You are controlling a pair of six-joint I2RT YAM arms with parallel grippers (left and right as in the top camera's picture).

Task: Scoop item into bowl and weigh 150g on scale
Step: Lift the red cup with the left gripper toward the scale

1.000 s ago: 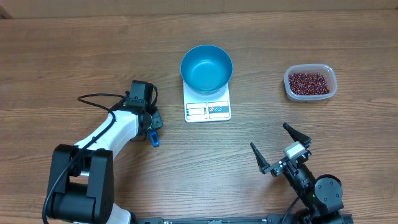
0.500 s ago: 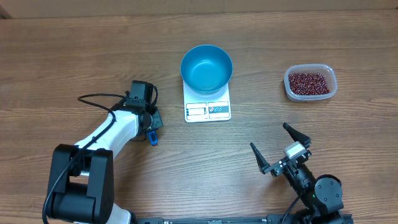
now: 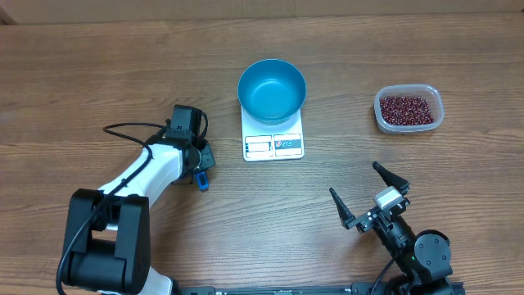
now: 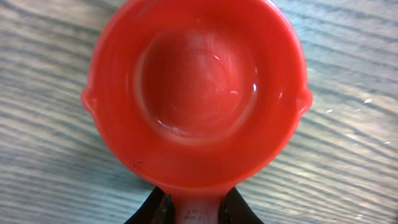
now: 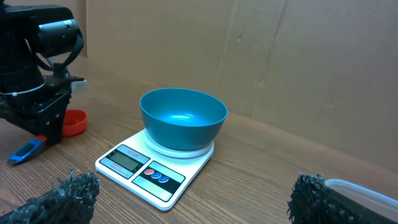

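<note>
My left gripper: closed on handle of round red plastic scoop | my right gripper: spread wide, empty | round teal bowl: on flat white scale

Teal bowl sits on the scale — beans well apart

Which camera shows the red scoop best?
The left wrist camera: the red scoop fills the picture, empty, its handle in the left gripper. The right wrist camera shows its red cup, smaller, beside that gripper. Overhead, the left arm hides it.
</note>
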